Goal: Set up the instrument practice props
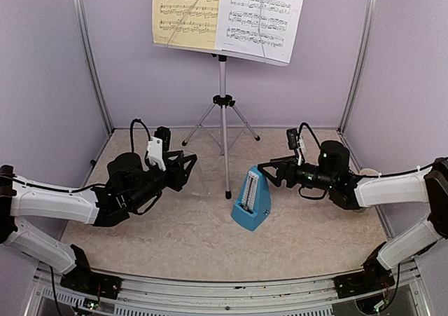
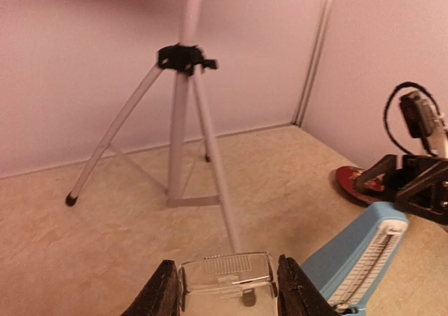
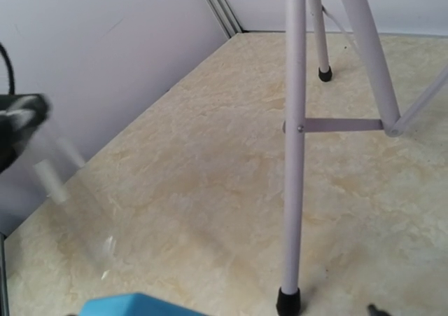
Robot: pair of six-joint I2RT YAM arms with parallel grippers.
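Your music stand (image 1: 222,120) is upright at the back middle of the table (image 1: 175,239). It is a silver pole on 3 splayed legs with black rubber feet, joined at a black collar. At its top, 2 sheets of printed music sit side by side: the yellow sheet (image 1: 175,22) on the left and the white sheet (image 1: 276,11) on the right. A thin wire arm lies across each. The sheets hide almost all of the desk behind them.

Your metronome (image 1: 250,202) stands upright on the table in front of the stand, just right of its near foot. It is a small blue pyramid, and its pale scale face is turned towards the left arm.

Your left gripper (image 1: 190,169) is held high over the table, left of the stand's near leg. Its 2 dark fingers are clamped on a clear plastic panel (image 2: 225,277) that has a ribbed strip along its top edge.

Your right gripper (image 1: 268,174) is level with the metronome's tip and just beside it on the right. Its jaws are spread wide with nothing between them, and you can't tell whether a finger touches the blue casing.

A dark red disc (image 2: 353,184) lies flat on the table behind that gripper.
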